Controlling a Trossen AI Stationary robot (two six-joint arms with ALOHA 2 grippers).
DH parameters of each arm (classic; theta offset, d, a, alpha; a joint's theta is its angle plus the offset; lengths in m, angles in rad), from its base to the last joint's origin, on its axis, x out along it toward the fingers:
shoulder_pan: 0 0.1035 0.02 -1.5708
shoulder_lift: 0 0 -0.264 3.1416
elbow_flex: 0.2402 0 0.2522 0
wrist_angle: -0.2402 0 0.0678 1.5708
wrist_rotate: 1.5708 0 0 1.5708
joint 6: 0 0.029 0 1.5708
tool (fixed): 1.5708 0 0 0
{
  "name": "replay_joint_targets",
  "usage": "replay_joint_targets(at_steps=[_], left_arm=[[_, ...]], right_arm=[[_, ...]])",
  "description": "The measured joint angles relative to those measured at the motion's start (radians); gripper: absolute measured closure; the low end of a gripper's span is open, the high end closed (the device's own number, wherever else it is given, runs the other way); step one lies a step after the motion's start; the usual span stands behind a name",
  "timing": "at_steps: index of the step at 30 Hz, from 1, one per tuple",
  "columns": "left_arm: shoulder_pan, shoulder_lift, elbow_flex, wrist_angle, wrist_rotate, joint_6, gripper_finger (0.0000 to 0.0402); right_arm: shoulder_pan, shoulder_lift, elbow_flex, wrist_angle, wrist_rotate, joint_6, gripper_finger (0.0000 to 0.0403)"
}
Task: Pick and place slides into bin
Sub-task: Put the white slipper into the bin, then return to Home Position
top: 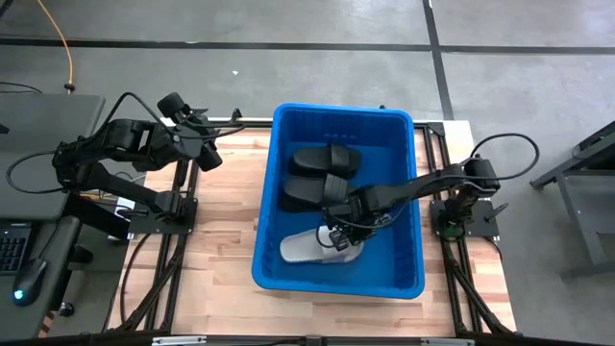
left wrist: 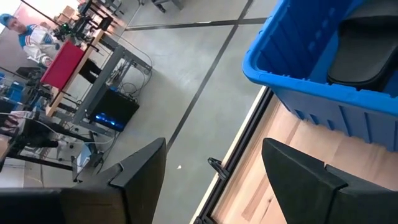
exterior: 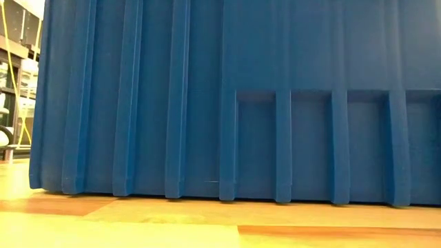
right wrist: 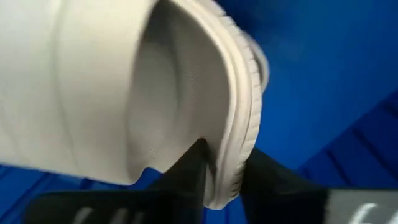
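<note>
The blue bin (top: pixel 265 240) stands mid-table, and its ribbed wall fills the low view (exterior: pixel 241 103). Two black slides (top: pixel 327 159) (top: pixel 309 190) lie in its far half. A pale grey-white slide (top: pixel 306 248) is in its near half. My right gripper (top: pixel 338 234) reaches into the bin from the right and is shut on that pale slide (right wrist: pixel 124 93). My left gripper (top: pixel 207 144) hangs open and empty over the table's far left, beside the bin's far left corner (left wrist: pixel 280 68). My right gripper pinches the pale slide's sole rim (right wrist: pixel 235 163) between its two fingers, one finger (right wrist: pixel 191 171) on the footbed side and the other (right wrist: pixel 270 183) on the outer side. The fingers lie across the rim. I cannot tell whether the slide rests on the bin floor.
The bin walls stand close around my right gripper. Bare wooden tabletop (top: pixel 221 240) lies left and right of the bin. A black slide (left wrist: pixel 367 56) shows inside the bin in the left wrist view. A person (left wrist: pixel 18 28) stands far off in the room beyond the table.
</note>
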Motion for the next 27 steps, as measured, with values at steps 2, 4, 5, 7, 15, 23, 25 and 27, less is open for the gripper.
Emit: replay_joint_targets(at_steps=[2, 4, 5, 7, 15, 23, 25, 27], left_arm=[[0.000, 0.000, 0.000, 0.010, 0.000, 0.000, 0.0147], [0.000, 0.000, 0.000, 0.019, 0.000, 0.000, 0.0147], [0.000, 0.000, 0.000, 0.021, 0.000, 0.000, 0.0147], [0.000, 0.000, 0.000, 0.020, 0.000, 0.000, 0.0147], [0.000, 0.000, 0.000, 0.020, -0.001, 0.000, 0.0147], [0.000, 0.000, 0.000, 0.019, -0.005, 0.000, 0.0147], [0.000, 0.000, 0.000, 0.019, -0.005, 0.000, 0.0147], [0.000, 0.000, 0.000, 0.019, -0.006, 0.000, 0.0147]], right_arm=[[-0.013, 0.001, 0.000, -0.006, 0.008, -0.014, 0.0316], [-0.030, 0.001, -0.001, -0.014, 0.019, -0.017, 0.0290], [-0.040, 0.001, -0.001, -0.016, 0.029, -0.021, 0.0278], [-0.059, 0.001, -0.002, -0.015, 0.041, -0.048, 0.0257], [-0.074, 0.028, -0.002, -0.017, -0.127, -0.144, 0.0192], [-0.037, 0.033, -0.002, -0.069, -0.100, -0.140, 0.0166], [-0.035, 0.033, -0.002, -0.082, -0.111, -0.143, 0.0160], [-0.035, 0.032, -0.002, -0.081, -0.147, -0.144, 0.0154]])
